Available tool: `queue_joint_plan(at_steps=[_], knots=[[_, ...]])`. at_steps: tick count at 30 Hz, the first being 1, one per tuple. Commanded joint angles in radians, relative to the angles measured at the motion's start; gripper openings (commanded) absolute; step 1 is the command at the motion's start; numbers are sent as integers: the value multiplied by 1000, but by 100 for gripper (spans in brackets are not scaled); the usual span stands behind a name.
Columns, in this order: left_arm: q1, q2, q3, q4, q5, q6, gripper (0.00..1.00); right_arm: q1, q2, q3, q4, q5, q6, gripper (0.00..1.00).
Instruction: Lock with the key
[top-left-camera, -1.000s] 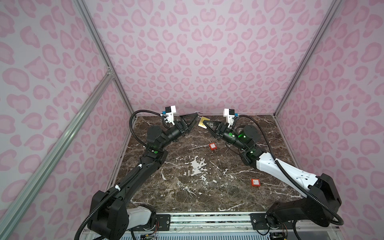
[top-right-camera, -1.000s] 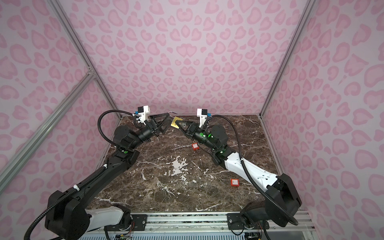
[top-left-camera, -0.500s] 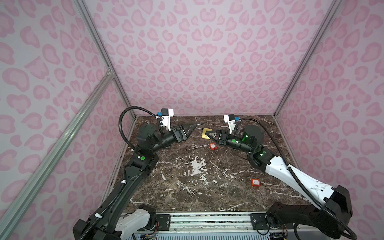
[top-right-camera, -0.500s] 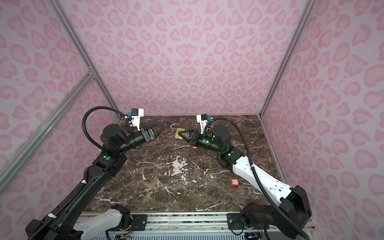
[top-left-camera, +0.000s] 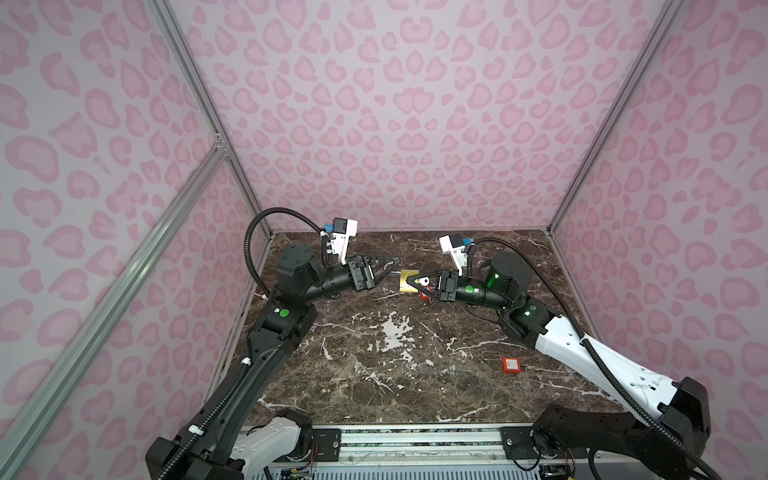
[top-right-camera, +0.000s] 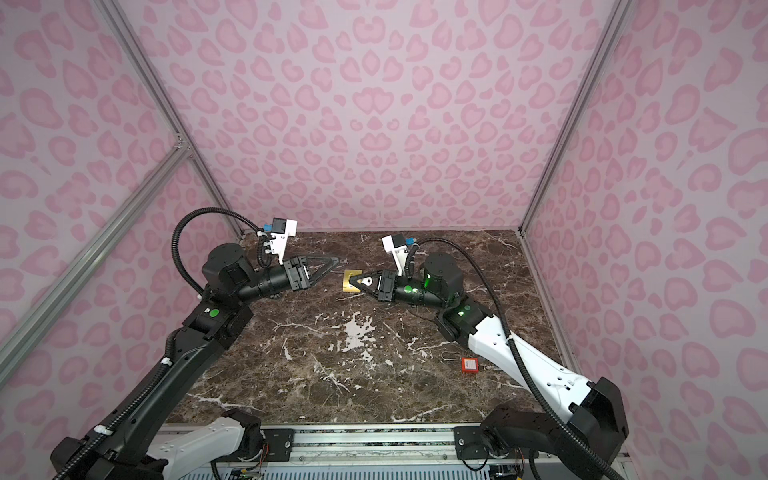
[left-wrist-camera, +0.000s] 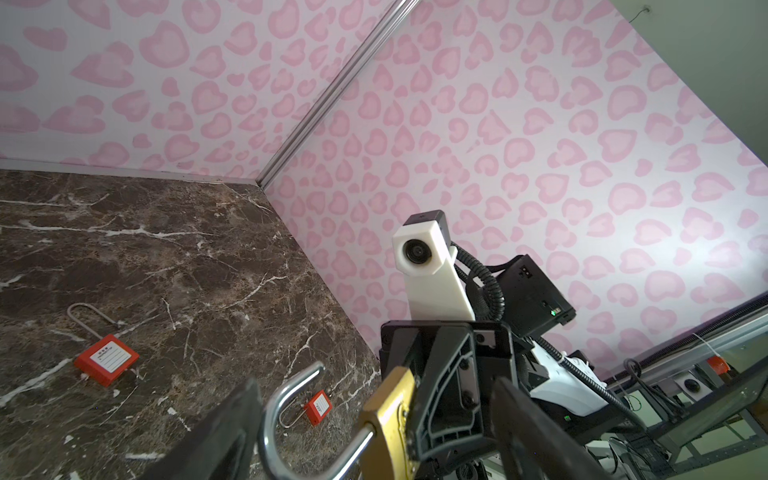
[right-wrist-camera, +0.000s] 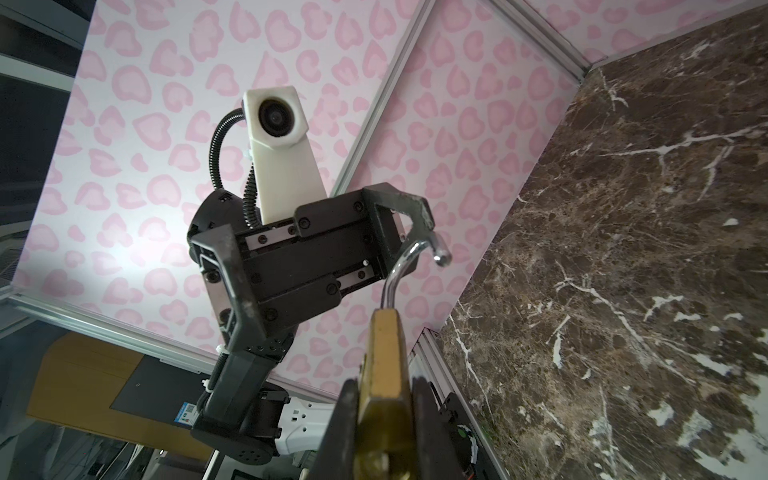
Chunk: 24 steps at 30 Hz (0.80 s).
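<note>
A brass padlock (top-left-camera: 406, 281) (top-right-camera: 350, 282) hangs in the air over the back of the table. My right gripper (top-left-camera: 411, 282) (top-right-camera: 353, 283) (right-wrist-camera: 383, 386) is shut on its body (right-wrist-camera: 384, 361). Its silver shackle (left-wrist-camera: 286, 399) (right-wrist-camera: 409, 259) stands swung open and points at the left arm. My left gripper (top-left-camera: 395, 267) (top-right-camera: 334, 266) (left-wrist-camera: 376, 382) is open, and the shackle lies between its fingers, close to one finger (left-wrist-camera: 232, 428); I cannot tell whether they touch. A small silvery piece (top-left-camera: 423, 281) shows between the right fingers; I cannot tell whether it is the key.
Two red padlocks with long thin shackles lie on the dark marble table (top-left-camera: 374, 374): one at the front right (top-left-camera: 511, 365) (top-right-camera: 470, 365) (left-wrist-camera: 107, 359), one under the right gripper (top-left-camera: 423, 296) (left-wrist-camera: 318, 407). Pink patterned walls close the back and both sides.
Both grippers have come forward and down from the back wall, the right one carrying the brass padlock. The left fingers have narrowed a little.
</note>
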Motion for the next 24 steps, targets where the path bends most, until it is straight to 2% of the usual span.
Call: queue_joint_plan(at_steps=[1,13,18,24], knots=[[-8,-25,1,35,46,-7,88,-5,13,17,100,-47,36,0],[-9,-48,-7,59,54,-35,89,-8,-8,5,97,-48,-17,0],[-12,-56,-25,72,55,-44,82,-16,21,25,120,-72,-19,0],[-13,-58,-29,57,47,-37,65,-34,41,18,250,-85,33,0]])
